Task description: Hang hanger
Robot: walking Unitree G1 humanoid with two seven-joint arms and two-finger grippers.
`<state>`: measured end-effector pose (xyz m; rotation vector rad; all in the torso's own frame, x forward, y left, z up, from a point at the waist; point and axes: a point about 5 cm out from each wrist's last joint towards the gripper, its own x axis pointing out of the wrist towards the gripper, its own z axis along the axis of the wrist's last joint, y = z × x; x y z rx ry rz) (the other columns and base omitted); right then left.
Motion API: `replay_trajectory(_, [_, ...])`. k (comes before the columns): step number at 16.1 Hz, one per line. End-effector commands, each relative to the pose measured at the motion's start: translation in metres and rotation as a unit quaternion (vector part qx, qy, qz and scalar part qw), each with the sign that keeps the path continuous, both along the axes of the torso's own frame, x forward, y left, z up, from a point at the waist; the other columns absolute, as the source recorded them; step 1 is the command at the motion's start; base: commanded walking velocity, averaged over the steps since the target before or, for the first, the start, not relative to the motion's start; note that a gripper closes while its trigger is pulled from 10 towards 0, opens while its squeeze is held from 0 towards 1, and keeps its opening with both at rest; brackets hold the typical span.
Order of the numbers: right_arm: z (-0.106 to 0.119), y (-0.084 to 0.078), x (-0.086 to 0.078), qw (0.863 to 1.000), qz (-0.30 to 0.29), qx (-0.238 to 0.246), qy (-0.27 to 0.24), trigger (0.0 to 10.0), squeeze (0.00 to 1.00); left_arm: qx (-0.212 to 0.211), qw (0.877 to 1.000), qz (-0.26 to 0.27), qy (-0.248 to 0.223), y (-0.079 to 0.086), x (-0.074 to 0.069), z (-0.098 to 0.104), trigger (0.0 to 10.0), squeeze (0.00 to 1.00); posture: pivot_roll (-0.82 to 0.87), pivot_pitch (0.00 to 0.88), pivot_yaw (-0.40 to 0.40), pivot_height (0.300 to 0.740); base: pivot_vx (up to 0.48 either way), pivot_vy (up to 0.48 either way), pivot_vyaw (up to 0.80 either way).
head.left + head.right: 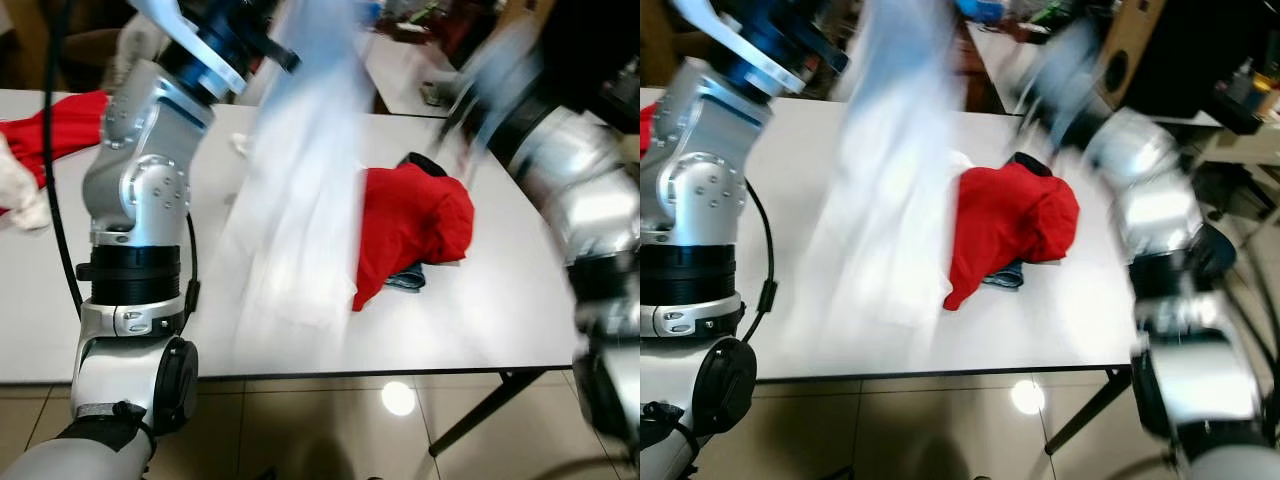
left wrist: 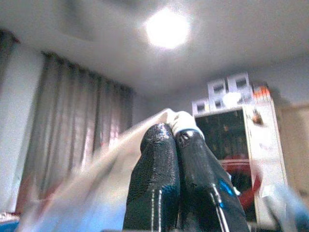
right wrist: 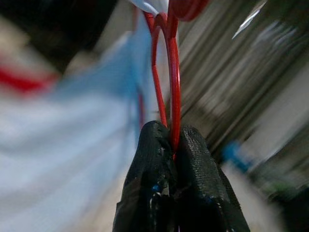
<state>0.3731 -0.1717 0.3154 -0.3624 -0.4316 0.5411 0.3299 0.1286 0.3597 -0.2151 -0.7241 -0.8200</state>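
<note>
The right end effector [image 3: 174, 147] clenches the red hanger [image 3: 169, 72], whose hook runs straight onward past its fingertips. The left end effector [image 2: 176, 135] pinches the pale shirt [image 1: 300, 200] above the counter [image 1: 500, 300].

No readable text, labels, brands, numbers or signs anywhere. Head views heavily motion-blurred. White boxes [image 2: 227, 87] on top of the cabinet [image 2: 260, 159] in the left wrist view have dark patches, too blurred to read. Red cloth [image 1: 410, 225] on the table [image 1: 500, 300] shows no print. Arm housings carry no legible marking.
</note>
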Motion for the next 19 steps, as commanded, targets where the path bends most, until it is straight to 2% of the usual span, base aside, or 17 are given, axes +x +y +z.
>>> replay_trajectory(1, [0.016, -0.014, 0.000, 0.998, -0.026, 0.034, -0.042, 10.0, 0.00, -0.017, 0.999, -0.012, -0.029, -0.003, -0.006, 0.013, 10.0, 0.00, -0.14, 0.000, -0.078, 0.740, 0.000, 0.000, 0.00])
replay_trajectory(2, [0.021, -0.017, -0.001, 0.997, -0.027, 0.037, -0.065, 10.0, 0.00, -0.034, 0.999, -0.011, -0.035, -0.001, -0.007, 0.016, 10.0, 0.00, -0.14, 0.000, -0.078, 0.740, 0.000, 0.000, 0.00])
replay_trajectory(5, [-0.002, -0.012, 0.006, 0.999, 0.007, 0.013, -0.037, 10.0, 0.00, -0.054, 0.998, -0.008, -0.039, 0.002, -0.008, 0.021, 10.0, 0.00, -0.14, 0.000, -0.073, 0.740, 0.000, 0.000, 0.00])
replay_trajectory(7, [-0.037, -0.004, 0.003, 0.998, 0.061, -0.006, 0.024, 10.0, 0.00, -0.017, 1.000, 0.009, -0.009, -0.008, -0.002, 0.005, 10.0, 0.00, -0.14, 0.000, -0.069, 0.740, 0.000, 0.000, 0.00])
replay_trajectory(9, [-0.056, -0.001, -0.002, 0.995, 0.081, -0.015, 0.055, 10.0, 0.00, 0.013, 1.000, 0.022, 0.013, -0.012, 0.002, -0.010, 10.0, 0.00, -0.14, 0.000, -0.067, 0.740, 0.000, 0.000, 0.00])
replay_trajectory(10, [-0.082, 0.005, -0.011, 0.988, 0.118, -0.031, 0.096, 10.0, 0.00, 0.066, 0.993, 0.075, 0.070, -0.012, 0.014, -0.036, 10.0, 0.00, -0.14, 0.000, -0.064, 0.740, 0.000, 0.000, 0.00])
replay_trajectory(11, [-0.093, 0.008, -0.017, 0.983, 0.135, -0.041, 0.116, 10.0, 0.00, 0.098, 0.985, 0.107, 0.096, -0.010, 0.020, -0.050, 10.0, 0.00, -0.14, 0.000, -0.062, 0.740, 0.000, 0.000, 0.00])
replay_trajectory(12, [-0.117, 0.012, -0.033, 0.971, 0.168, -0.066, 0.156, 10.0, 0.00, 0.159, 0.964, 0.165, 0.134, -0.002, 0.027, -0.079, 10.0, 0.00, -0.15, 0.000, -0.060, 0.740, 0.000, 0.000, 0.00])
replay_trajectory(13, [-0.132, 0.014, -0.048, 0.961, 0.190, -0.078, 0.183, 10.0, 0.00, 0.181, 0.953, 0.185, 0.155, 0.005, 0.028, -0.096, 10.0, 0.00, -0.15, 0.000, -0.057, 0.740, 0.000, 0.000, 0.00])
replay_trajectory(14, [-0.140, 0.014, -0.061, 0.953, 0.209, -0.084, 0.203, 10.0, 0.00, 0.187, 0.948, 0.195, 0.171, 0.013, 0.026, -0.106, 10.0, 0.00, -0.15, 0.000, -0.055, 0.740, 0.000, 0.000, 0.00])
replay_trajectory(15, [-0.145, 0.013, -0.081, 0.941, 0.234, -0.090, 0.226, 10.0, 0.00, 0.207, 0.935, 0.213, 0.193, 0.027, 0.023, -0.119, 10.0, 0.00, -0.16, 0.000, -0.052, 0.740, 0.000, 0.000, 0.00])
replay_trajectory(16, [-0.146, 0.013, -0.089, 0.937, 0.243, -0.090, 0.234, 10.0, 0.00, 0.218, 0.929, 0.222, 0.201, 0.032, 0.021, -0.124, 10.0, 0.00, -0.16, 0.000, -0.051, 0.740, 0.000, 0.000, 0.00])
replay_trajectory(18, [-0.140, 0.008, -0.120, 0.927, 0.262, -0.073, 0.258, 10.0, 0.00, 0.252, 0.901, 0.229, 0.267, 0.055, 0.011, -0.158, 10.0, 0.00, -0.16, 0.000, -0.048, 0.740, 0.000, 0.000, 0.00])
replay_trajectory(19, [-0.135, 0.006, -0.131, 0.925, 0.266, -0.067, 0.262, 10.0, 0.00, 0.280, 0.882, 0.238, 0.295, 0.065, 0.007, -0.180, 10.0, 0.00, -0.15, 0.000, -0.047, 0.740, 0.000, 0.000, 0.00])
